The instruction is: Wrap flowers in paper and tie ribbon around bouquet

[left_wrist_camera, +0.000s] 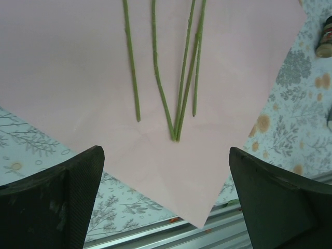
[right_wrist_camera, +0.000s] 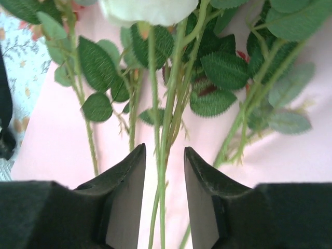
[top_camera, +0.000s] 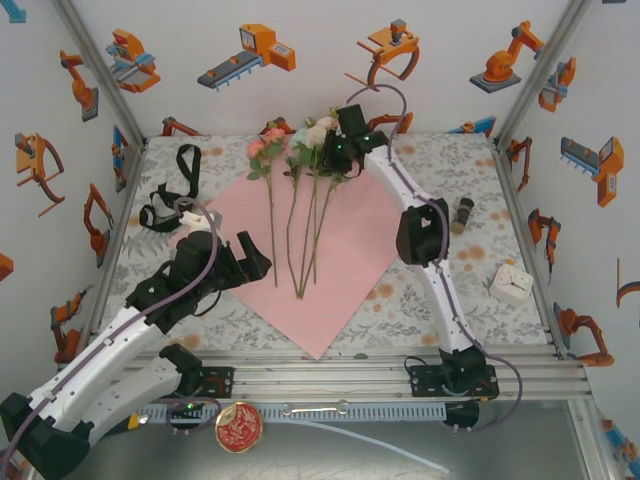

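The paper [top_camera: 345, 270] lies flat, pink side up, as a diamond on the tablecloth. The flowers [top_camera: 300, 200] lie loose on it, with their stems fanned toward me and their pink, white and pale blue heads at the far corner. My right gripper [top_camera: 335, 160] hangs just below the heads. In the right wrist view it [right_wrist_camera: 164, 150] is open, and two thin stems run between the fingers without touching them, under green leaves [right_wrist_camera: 223, 70]. My left gripper [top_camera: 255, 257] is wide open over the paper's left side. In the left wrist view it [left_wrist_camera: 166, 151] frames the stem ends [left_wrist_camera: 175, 136] and holds nothing. The black ribbon [top_camera: 170, 195] lies coiled at the back left.
A small dark bottle [top_camera: 464, 212] and a white block [top_camera: 511, 284] sit on the right of the cloth. An aluminium rail [top_camera: 330, 375] runs along the near edge, just past the paper's near corner [left_wrist_camera: 203, 224]. A round red tin [top_camera: 238, 425] lies in front of the rail.
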